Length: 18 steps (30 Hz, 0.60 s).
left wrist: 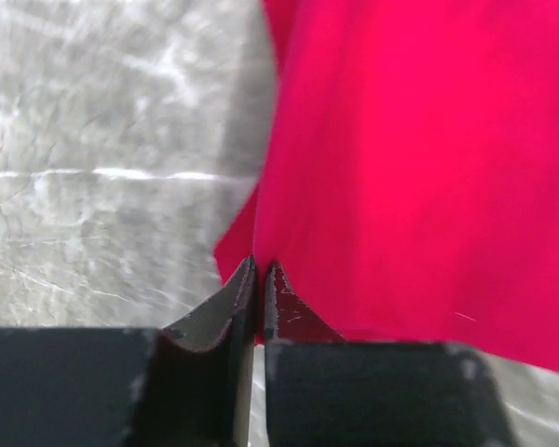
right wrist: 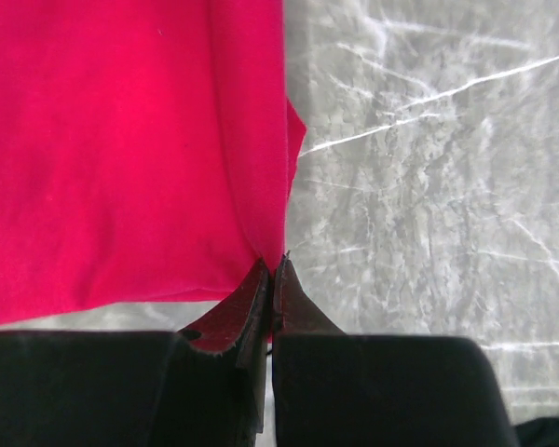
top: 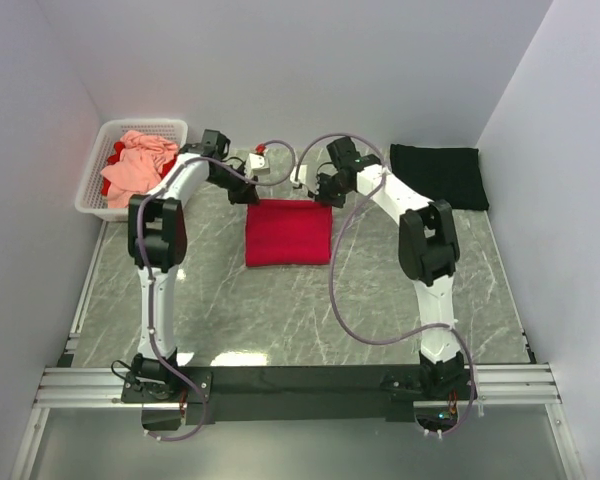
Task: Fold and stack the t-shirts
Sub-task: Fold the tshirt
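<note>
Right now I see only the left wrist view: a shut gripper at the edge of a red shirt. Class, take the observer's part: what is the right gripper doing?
Observer: The right gripper is shut on the far right corner of the red shirt.
Operator: Is anything already folded elsewhere?
Observer: A black shirt lies folded at the far right corner of the table.
Operator: What is left to fold?
Observer: A pink shirt, crumpled in the basket at the far left.
</note>
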Available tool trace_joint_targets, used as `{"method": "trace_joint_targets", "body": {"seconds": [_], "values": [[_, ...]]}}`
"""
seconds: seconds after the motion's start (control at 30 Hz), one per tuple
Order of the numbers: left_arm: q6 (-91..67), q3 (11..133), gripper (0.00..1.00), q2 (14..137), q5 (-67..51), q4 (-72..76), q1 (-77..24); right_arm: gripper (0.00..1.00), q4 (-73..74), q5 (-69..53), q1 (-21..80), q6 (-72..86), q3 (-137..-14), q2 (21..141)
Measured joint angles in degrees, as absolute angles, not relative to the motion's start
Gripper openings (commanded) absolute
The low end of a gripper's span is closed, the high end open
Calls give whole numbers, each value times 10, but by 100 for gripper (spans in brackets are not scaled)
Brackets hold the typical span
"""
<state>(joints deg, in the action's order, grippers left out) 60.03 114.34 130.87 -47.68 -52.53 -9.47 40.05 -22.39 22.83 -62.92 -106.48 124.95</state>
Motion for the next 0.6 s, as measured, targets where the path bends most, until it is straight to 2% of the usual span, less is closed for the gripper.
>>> {"method": "trace_joint_targets", "body": {"seconds": [0.07, 0.1, 0.13, 0.17, 0.2, 0.23, 0.33, 0.47, 0.6], "values": [[575, 1160, 16, 1339, -464, -497, -96, 5, 397, -214, 228, -628, -1079, 1272], [564, 1163, 26, 1350, -457, -482, -98, 6, 395, -208, 227, -628, -1083, 1280], [557, 1164, 30, 1357, -451, -470, -99, 23, 395, -204, 227, -627, -1086, 1287], [545, 1164, 33, 1362, -441, -458, -102, 33, 394, -196, 227, -622, -1089, 1292], [533, 1164, 36, 1364, -433, -446, -104, 43, 390, -185, 227, -617, -1091, 1294], [523, 1164, 36, 1364, -427, -436, -106, 45, 387, -175, 227, -613, -1093, 1296], [476, 1164, 37, 1363, -413, -404, -107, 47, 371, -140, 224, -581, -1116, 1303], [400, 1162, 45, 1360, -404, -381, -97, 47, 377, -114, 213, -516, -1200, 1316], [304, 1117, 45, 1311, -411, -354, -71, 28, 390, -136, 197, -427, -1249, 1294]]}}
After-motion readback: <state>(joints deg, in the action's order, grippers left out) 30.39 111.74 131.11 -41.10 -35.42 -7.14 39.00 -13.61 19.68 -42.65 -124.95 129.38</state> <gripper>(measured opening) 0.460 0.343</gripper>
